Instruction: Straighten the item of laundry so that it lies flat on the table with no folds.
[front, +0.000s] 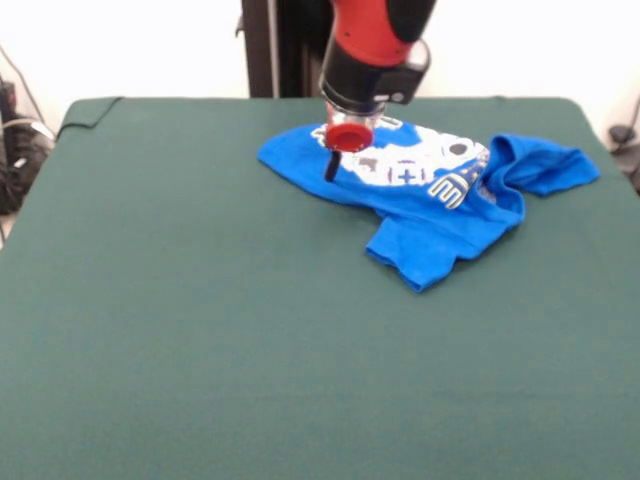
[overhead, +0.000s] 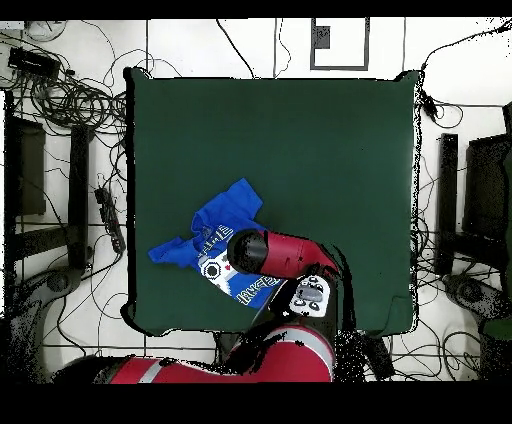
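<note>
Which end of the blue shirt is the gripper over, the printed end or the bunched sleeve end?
The printed end: the gripper hangs over the T-shirt at its white controller print, away from the bunched sleeve.

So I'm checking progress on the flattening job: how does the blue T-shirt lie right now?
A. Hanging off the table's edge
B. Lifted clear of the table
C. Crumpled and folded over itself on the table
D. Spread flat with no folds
C: the T-shirt rests bunched on the table, one side folded over so its print is partly hidden, beneath the gripper.
</note>
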